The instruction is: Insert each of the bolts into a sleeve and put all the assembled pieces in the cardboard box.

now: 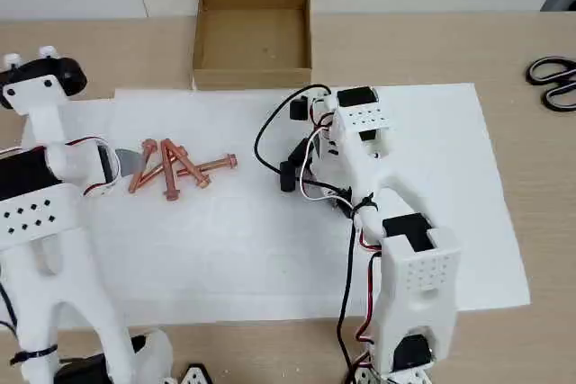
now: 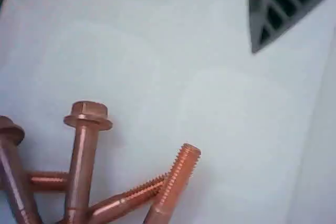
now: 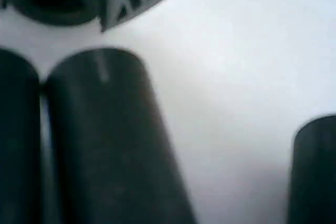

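Your left gripper (image 1: 126, 165) is hovering just left of the copper bolts (image 1: 175, 168). They are lying in a crossed heap on the white foam sheet (image 1: 225, 249), shanks pointing several ways and one running right. You are looking at four or five; they are overlapping too much for a sure count. This arm is the nearer one to them, though I cannot tell whether its gripper is open or closed. Your right gripper (image 1: 306, 164) is sitting mid-sheet over the black sleeves (image 3: 105, 140), three lying side by side and seemingly a fourth end-on; its state is equally unclear. The cardboard box (image 1: 252, 74) is standing at the far edge.
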You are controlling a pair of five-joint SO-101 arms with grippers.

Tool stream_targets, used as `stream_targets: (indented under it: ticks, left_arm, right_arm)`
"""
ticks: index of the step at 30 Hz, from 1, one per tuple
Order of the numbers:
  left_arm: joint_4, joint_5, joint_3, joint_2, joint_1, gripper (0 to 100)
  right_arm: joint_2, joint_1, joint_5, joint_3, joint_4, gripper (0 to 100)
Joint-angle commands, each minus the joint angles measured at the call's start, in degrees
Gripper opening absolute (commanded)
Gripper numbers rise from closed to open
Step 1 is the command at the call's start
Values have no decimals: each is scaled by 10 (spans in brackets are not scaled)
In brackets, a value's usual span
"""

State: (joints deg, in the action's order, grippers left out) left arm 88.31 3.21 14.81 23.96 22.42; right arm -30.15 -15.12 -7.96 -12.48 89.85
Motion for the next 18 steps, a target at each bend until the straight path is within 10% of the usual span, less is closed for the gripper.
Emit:
stream_targets:
  ticks: [1,18]
  left_arm:
    - [-8,-2,-24,2,0,299]
    - [-4,-2,-24,4,1,299]
  right_arm:
    - [0,7,7,-2,5,95]
    - [7,7,8,2,35,155]
